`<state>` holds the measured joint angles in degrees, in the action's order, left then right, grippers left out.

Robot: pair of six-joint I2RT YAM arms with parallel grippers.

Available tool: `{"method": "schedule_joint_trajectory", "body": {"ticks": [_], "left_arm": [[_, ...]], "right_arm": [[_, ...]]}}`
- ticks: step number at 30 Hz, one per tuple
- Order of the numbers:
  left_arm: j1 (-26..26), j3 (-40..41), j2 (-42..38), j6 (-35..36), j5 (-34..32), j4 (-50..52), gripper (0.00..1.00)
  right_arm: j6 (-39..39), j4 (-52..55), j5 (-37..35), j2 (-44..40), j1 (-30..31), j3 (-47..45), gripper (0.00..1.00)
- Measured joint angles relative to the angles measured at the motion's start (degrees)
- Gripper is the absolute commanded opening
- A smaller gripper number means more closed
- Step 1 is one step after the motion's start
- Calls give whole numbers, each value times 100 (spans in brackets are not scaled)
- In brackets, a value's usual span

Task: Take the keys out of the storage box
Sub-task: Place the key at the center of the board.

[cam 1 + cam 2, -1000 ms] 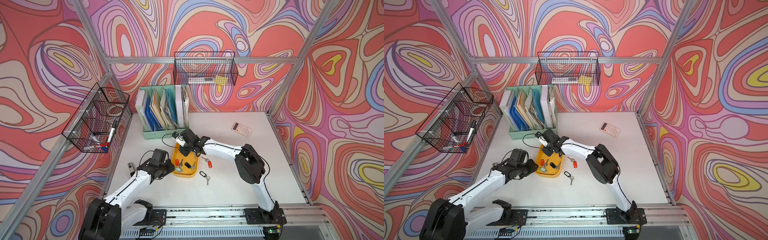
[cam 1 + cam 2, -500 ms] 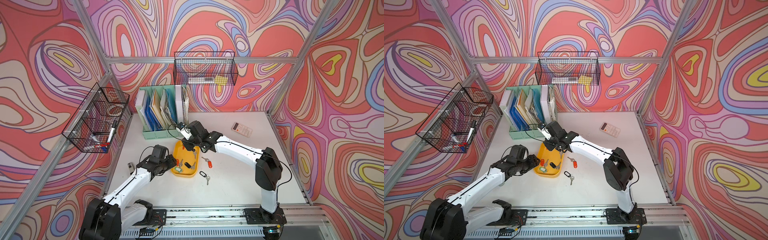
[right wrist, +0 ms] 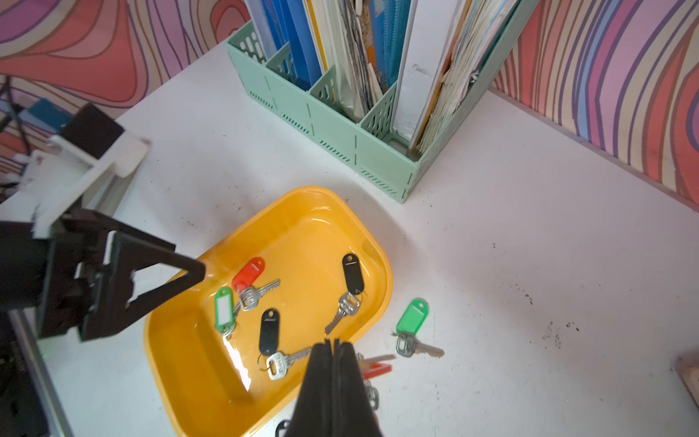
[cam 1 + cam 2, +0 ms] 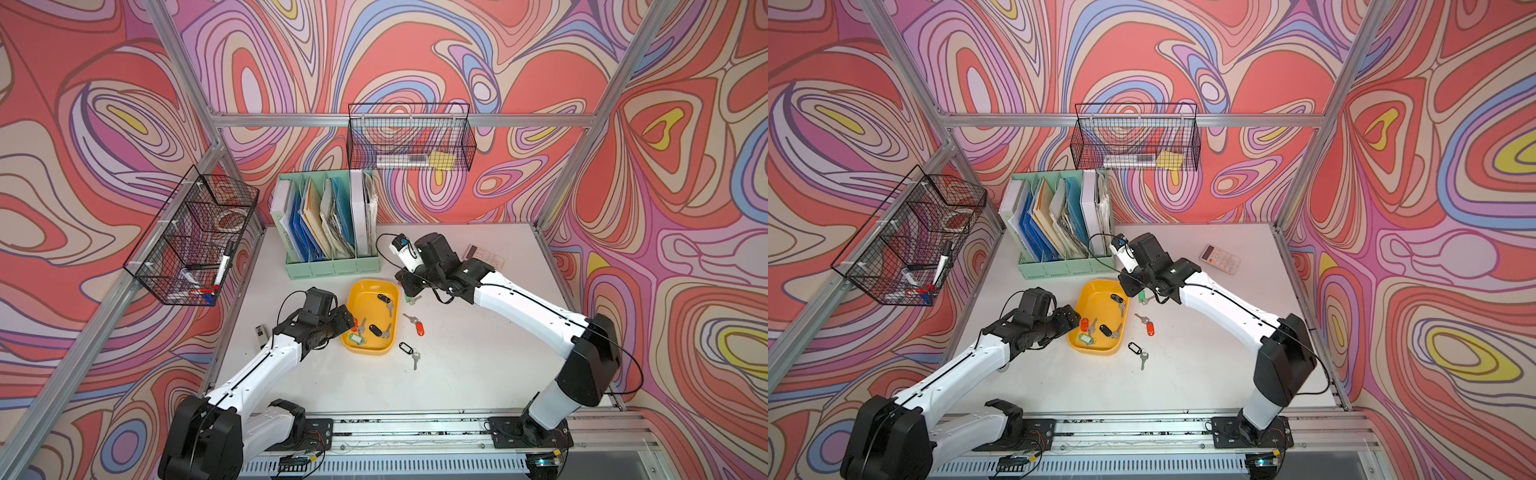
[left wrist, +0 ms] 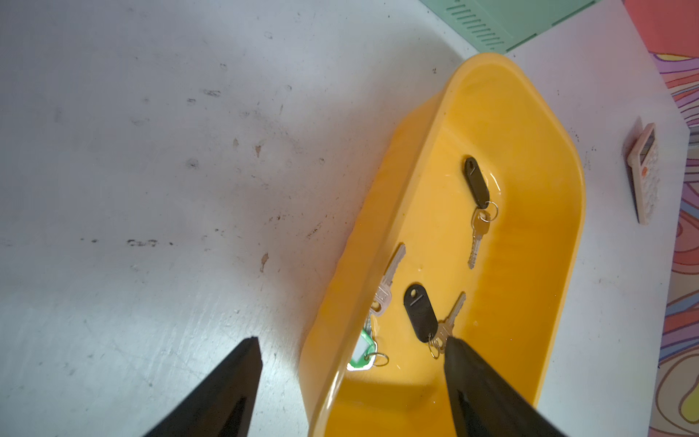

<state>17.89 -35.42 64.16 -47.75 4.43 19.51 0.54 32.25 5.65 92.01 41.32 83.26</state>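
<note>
- The left claw (image 5: 351, 340) is spread wide and empty. It straddles the box (image 5: 529, 265) wall: its inner finger (image 5: 472, 386) is over the box floor, the outer one over the table (image 5: 151, 189). If it closes like that, I reckon it pinches the wall and drags or tips the box instead of taking any keys (image 3: 261, 302).
- Right at that inner fingertip lies a black key (image 5: 420, 314). Coming down there could press on its ring and skid it away.
- Between the fingers, tight against the wall, sits a green key (image 5: 361, 352). It is flat and cornered, so it could easily slip out of a pinch.
- Further ahead of that claw is a second black key (image 5: 476, 181). The red key (image 3: 247, 272) is hidden by the wall from the left wrist. That makes four sets in the box.
- Across the box, the right claw (image 3: 333, 346) is clenched, with a red key held in it.
- A loose green key (image 3: 412, 321) lies on the table just beside the right claw. A loose red key (image 4: 419, 327) and a loose black key (image 4: 405, 347) lie near it, partly covered and blurred in the right wrist view.
- Both arms crowd one small box, so they could bump if they reach in together.
- I can't tell whether the inner finger touches the box floor or hangs above it.
</note>
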Motion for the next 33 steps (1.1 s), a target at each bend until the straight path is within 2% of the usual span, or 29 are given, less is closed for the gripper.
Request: {"method": "schedule_joint_trajectory", "body": {"ticks": [6,11,19,24,33], "left_arm": [[-42,-48,-15,66,-260,0,84],[-96,-149,-31,149,-444,-2,85],[-149,-354,-31,295,-579,24,85],[-149,-509,-4,352,-614,24,85],[-177,-540,118,385,-612,26,85]], "right_arm": [[-280,601,529,-964,7,-671,0],[-682,1139,1019,-1252,7,-1266,0],[-1123,1615,1897,-1259,7,-2028,0],[-1178,1746,2367,-968,28,-2345,0],[-1016,1829,2612,-400,142,-2424,0]]}}
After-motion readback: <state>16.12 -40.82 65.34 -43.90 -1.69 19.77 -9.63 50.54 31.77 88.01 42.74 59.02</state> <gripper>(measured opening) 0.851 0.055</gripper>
